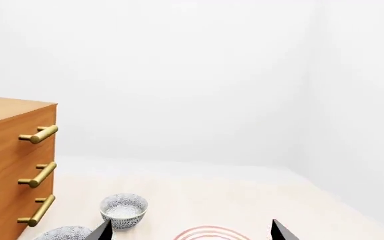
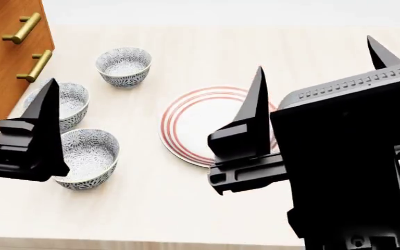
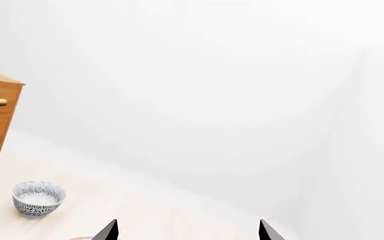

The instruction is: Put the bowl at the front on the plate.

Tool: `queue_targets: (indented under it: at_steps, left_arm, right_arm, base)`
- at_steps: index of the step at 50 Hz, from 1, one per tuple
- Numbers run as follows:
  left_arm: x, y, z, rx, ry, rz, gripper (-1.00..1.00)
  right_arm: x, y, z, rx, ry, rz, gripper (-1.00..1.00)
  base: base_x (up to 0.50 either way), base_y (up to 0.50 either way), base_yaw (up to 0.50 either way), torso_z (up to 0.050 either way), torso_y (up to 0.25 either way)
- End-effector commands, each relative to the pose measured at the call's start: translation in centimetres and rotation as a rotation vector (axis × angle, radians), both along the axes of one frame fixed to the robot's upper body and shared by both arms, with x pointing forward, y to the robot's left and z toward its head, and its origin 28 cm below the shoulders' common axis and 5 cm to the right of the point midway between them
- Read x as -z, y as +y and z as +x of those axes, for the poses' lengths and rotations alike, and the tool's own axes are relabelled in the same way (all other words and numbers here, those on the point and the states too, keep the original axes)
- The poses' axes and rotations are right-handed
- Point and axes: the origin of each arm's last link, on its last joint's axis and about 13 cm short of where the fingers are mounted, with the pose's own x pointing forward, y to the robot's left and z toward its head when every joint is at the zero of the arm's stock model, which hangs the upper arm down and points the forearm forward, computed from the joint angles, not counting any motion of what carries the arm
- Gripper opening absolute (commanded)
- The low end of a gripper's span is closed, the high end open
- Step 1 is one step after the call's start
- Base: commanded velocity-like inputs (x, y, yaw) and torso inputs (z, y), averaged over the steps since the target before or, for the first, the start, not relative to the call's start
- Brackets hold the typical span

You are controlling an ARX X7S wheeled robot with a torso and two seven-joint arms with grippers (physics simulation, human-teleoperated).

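Head view shows my two arms raised over a pale worktop (image 2: pixel 186 208). Three patterned bowls sit in a curved line at the left. The bowl (image 2: pixel 85 157) nearest me, white with a dense grey-blue flower pattern, stands upright on the worktop near the front edge, just right of my left tool (image 2: pixel 37 130). Only one dark pointed finger of that tool shows from the head, so I turn to the left wrist view: there two dark fingertips stand well apart at the bottom edge, so my left tool is spread open and holds nothing.

The middle bowl (image 2: pixel 68 104) sits just behind the front one, partly hidden by my left finger. The far bowl (image 2: pixel 123 65) stands further back and a little right. A wooden drawer cabinet (image 2: pixel 5 52) with brass handles (image 2: pixel 35 65) stands at the far left.

The plate (image 2: pixel 193 122), white with thin red rings, lies flat to the right of the bowls, apart from them. My right tool (image 2: pixel 318 83) hangs over its right part, its two pointed fingers spread wide and empty.
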Motion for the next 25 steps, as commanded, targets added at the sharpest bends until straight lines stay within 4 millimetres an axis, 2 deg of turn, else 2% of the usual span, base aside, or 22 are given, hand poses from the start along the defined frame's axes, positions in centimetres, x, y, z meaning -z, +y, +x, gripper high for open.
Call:
queue_targets:
  at_steps: [1, 12, 16, 25]
  left_arm:
    - [-2.7, 0.2, -1.4, 0.033, -0.064, 0.011, 1.00]
    - [-4.5, 0.0, -1.2, 0.036, -0.072, -0.014, 1.00]
    - [-4.4, -0.1, -1.0, 0.037, -0.059, -0.026, 1.00]
    - [-4.1, -0.2, -1.0, 0.039, -0.056, -0.022, 1.00]
  right_arm:
    - [-2.3, 0.3, 0.1, -0.020, -0.046, -0.019, 1.00]
    - [-3.7, 0.5, 0.5, -0.029, -0.064, -0.039, 1.00]
    - [-4.5, 0.6, 0.8, -0.023, -0.060, -0.061, 1.00]
    - [-4.3, 0.6, 0.8, -0.020, -0.059, -0.059, 1.00]
  base:
    - [0.00, 0.00, 0.00, 0.000, 0.000]
    - [0.00, 0.00, 0.00, 0.000, 0.000]
    - [0.00, 0.00, 0.00, 0.000, 0.000]
    - [0.00, 0.00, 0.00, 0.000, 0.000]
